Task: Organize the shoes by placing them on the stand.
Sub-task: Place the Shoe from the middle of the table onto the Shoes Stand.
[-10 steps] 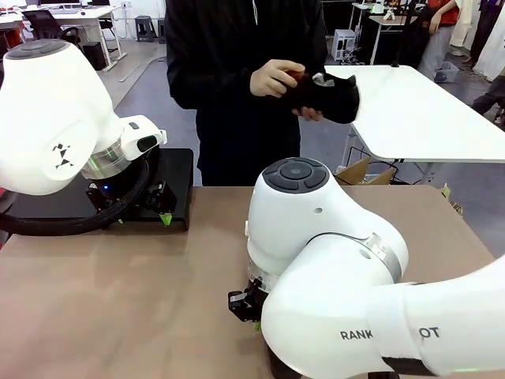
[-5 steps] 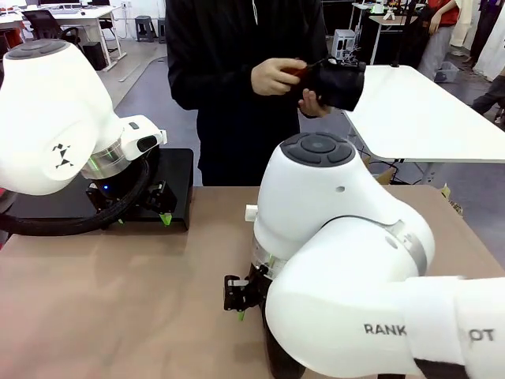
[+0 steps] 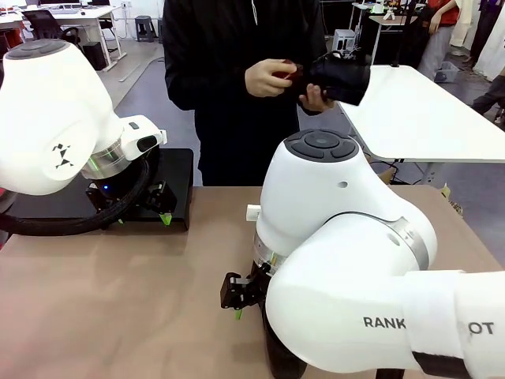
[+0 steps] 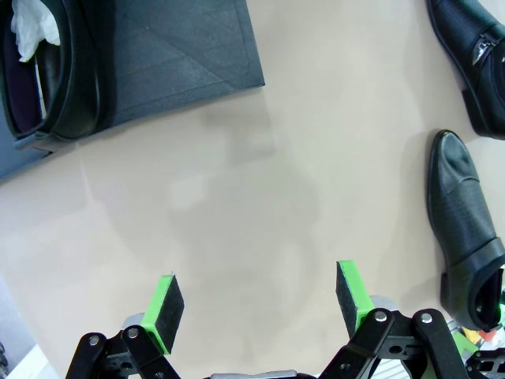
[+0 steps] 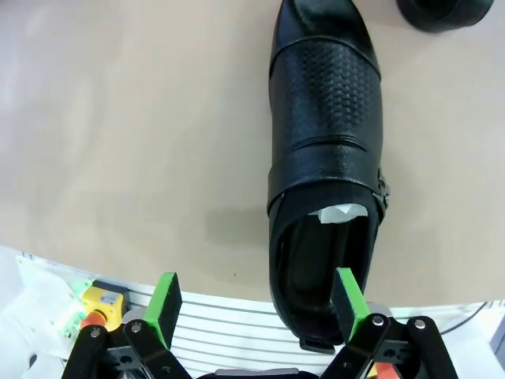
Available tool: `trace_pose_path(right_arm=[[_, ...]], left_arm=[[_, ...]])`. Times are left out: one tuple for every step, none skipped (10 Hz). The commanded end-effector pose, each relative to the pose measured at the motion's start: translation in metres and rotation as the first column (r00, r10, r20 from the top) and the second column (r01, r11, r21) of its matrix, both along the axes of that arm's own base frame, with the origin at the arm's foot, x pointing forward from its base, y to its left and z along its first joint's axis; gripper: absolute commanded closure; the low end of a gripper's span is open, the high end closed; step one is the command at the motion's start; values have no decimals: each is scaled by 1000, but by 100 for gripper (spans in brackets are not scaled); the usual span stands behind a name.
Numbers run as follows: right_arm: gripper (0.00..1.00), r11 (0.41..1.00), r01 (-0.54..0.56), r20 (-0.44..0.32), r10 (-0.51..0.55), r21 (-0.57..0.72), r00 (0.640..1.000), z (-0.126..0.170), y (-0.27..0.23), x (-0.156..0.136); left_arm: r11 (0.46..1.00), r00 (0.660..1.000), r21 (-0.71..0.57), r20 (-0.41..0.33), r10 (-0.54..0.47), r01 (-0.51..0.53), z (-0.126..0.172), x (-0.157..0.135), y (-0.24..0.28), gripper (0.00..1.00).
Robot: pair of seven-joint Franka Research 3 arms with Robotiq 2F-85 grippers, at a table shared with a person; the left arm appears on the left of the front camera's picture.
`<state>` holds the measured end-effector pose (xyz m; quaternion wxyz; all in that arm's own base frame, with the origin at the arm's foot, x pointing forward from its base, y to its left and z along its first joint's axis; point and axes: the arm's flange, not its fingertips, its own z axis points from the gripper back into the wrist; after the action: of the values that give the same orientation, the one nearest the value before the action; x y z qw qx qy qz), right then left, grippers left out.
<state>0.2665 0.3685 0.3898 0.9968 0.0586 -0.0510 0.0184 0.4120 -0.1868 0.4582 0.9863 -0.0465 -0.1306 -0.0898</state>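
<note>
Right gripper [image 5: 256, 304]: jaws are standing wide apart, gripping nothing. It is hanging just over the near shoe [image 5: 325, 166], which is lying flat on the tan table [image 5: 118, 118] with white paper showing in its mouth. The heel end is sitting between the green pads, closer to one of them, with no squeeze on it. The heel of a second table shoe [image 5: 438, 12] is poking in just beyond.

Front view, against a second ago: the right arm's big joint is riding higher and farther right, and its claw is sitting slightly more to the left, above the table.

Left gripper [image 4: 256, 304]: released, jaws wide, hanging over bare table beside the stand [image 4: 181, 55]. Its place is matching the earlier frame. A third shoe [image 4: 51, 79] is resting on the stand, paper inside.

Person at the far side: one hand [image 3: 264, 77] is holding a small reddish brush [image 3: 289, 73], the other hand [image 3: 314, 96] is supporting the held shoe [image 3: 341, 79]. That shoe is now sitting higher and turned more level than a second ago.
</note>
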Motion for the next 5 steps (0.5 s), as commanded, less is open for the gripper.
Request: trace_pose_path(right_arm=[[0, 1000, 20, 29, -20, -4, 999, -4, 4, 1], [0, 1000, 20, 29, -20, -4, 999, -4, 4, 1], [0, 1000, 20, 29, -20, -4, 999, -4, 4, 1], [0, 1000, 0, 0, 0, 0, 1000, 0, 0, 0], [0, 999, -41, 89, 44, -31, 995, 23, -5, -21]], left_arm=[[1000, 1000, 5, 5, 16, -16, 1, -1, 1, 0], [1000, 1000, 5, 5, 16, -16, 1, -1, 1, 0], [1000, 1000, 5, 5, 16, -16, 1, -1, 1, 0], [1000, 1000, 5, 5, 16, -16, 1, -1, 1, 0], [1000, 1000, 5, 5, 16, -16, 1, -1, 1, 0]])
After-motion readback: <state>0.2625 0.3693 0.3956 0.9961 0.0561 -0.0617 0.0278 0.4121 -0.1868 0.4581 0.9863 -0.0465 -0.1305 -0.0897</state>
